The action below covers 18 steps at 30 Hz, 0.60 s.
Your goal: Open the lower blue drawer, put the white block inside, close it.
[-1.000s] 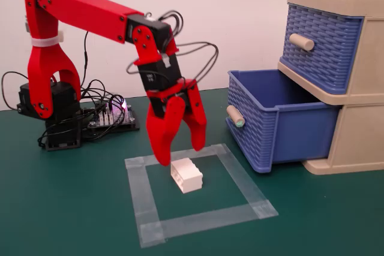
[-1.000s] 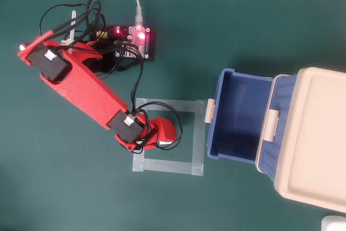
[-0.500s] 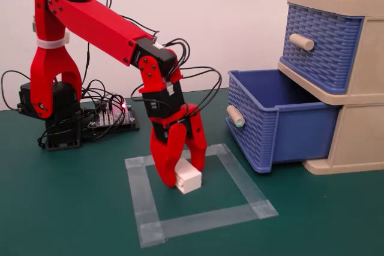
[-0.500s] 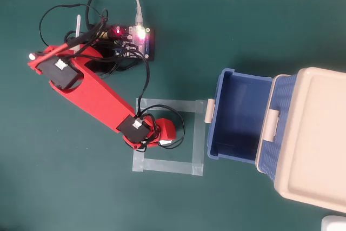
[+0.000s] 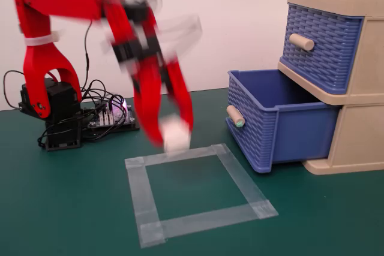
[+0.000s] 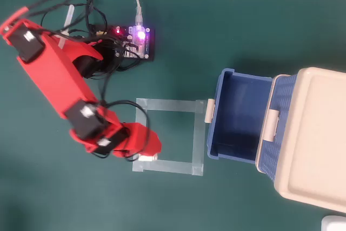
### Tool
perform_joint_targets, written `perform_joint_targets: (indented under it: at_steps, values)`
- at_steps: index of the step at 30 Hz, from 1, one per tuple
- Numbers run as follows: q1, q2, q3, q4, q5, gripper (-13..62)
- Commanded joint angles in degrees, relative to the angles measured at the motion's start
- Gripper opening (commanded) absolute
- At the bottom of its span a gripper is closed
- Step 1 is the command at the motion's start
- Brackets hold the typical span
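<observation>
Since 0.5 s ago the white block has been lifted clear of the taped square, clamped in the gripper; transfer to the open lower blue drawer is judged pending.

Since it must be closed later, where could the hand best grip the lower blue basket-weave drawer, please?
On the drawer, grip its beige, green-tipped peg handle, coming from its front, jaws above and below: the peg lies level, proud of the front.
</observation>
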Motion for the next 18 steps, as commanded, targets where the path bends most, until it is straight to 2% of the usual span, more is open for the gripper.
perform_joint_targets:
  at_steps: [1,4,6,10,16,17,18]
  values:
    - [-4.04,1.32,-5.1,1.05,14.85,-8.2]
    - [-19.51,-8.96,-14.59,-0.62,29.53,-8.2]
    - [-24.52,-15.73,-21.53,-2.29,34.98,-8.2]
    - [-26.28,-25.84,-34.45,-3.78,40.87,-8.1]
    - [-29.36,-29.27,-40.34,-3.87,41.66,-7.6]
    - [-29.27,-29.18,-40.43,-3.87,41.66,-4.9]
    - [-29.27,-29.18,-40.52,-3.96,41.48,2.1]
